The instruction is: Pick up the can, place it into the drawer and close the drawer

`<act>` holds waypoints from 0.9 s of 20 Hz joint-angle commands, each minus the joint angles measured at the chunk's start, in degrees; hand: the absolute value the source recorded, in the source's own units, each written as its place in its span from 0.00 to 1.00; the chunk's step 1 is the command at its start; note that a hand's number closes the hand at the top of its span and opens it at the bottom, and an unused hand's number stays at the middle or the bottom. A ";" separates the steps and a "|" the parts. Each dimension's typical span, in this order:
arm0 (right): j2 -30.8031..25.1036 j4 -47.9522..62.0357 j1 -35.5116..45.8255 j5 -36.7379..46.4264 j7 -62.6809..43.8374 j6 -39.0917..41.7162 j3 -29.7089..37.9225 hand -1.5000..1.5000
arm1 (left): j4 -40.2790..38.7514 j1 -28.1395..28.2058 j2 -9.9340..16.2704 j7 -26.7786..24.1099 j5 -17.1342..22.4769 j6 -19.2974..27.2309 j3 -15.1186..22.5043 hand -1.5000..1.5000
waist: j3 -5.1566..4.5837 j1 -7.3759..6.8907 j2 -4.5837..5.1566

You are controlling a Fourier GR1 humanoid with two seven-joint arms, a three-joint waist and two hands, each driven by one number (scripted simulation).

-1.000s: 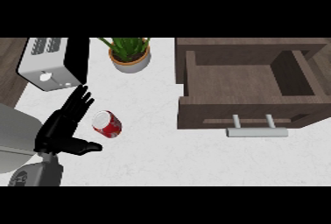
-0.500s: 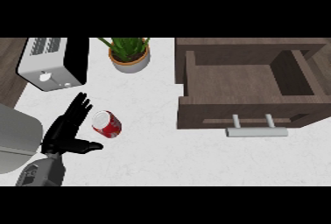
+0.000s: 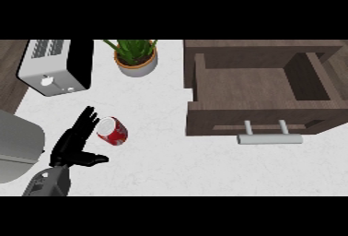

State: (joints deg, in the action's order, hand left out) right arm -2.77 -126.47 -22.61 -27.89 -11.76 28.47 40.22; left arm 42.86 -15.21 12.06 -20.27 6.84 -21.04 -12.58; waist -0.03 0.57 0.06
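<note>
While the drawer [image 3: 262, 87] gapes, left hand [image 3: 71, 145] flanks can [image 3: 112, 131]

Glossy red can [image 3: 113, 131]; matt wooden drawer [image 3: 262, 87].

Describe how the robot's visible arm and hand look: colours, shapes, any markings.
One arm shows, at the lower left: a grey, rounded forearm with darker slots on its casing, ending in a black left hand with slim black fingers and a thumb. No cables or sleeve show.

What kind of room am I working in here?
Most likely a kitchen: a white counter with a toaster, a potted plant and an open wooden drawer.
</note>
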 commanded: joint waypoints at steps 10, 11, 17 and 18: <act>2.33 -4.49 -2.10 -4.26 -3.62 2.06 3.04 0.00 | -19.29 -9.53 0.04 -9.95 -1.68 -1.79 -1.08 0.00 | -0.03 0.34 0.02; 2.70 0.24 -3.70 -1.69 3.01 5.40 1.73 0.00 | -21.42 -8.98 -0.91 -11.70 -2.20 -0.41 -1.18 0.00 | -0.02 0.51 0.07; 0.01 0.50 -2.29 -5.05 -0.86 5.85 4.99 0.00 | -22.30 -12.66 -2.80 -8.28 0.39 -2.28 -2.21 1.00 | 0.00 0.18 -0.04; 1.28 -2.55 -3.22 -6.22 -3.01 4.07 4.44 0.00 | -23.65 -13.61 -3.48 -10.33 -0.03 -3.37 -2.02 1.00 | -0.03 0.47 0.04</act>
State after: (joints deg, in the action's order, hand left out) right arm -1.73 -127.81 -24.13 -31.14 -13.55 31.77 43.32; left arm 20.15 -27.89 10.55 -28.88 6.70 -23.15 -14.97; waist -0.05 0.95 0.14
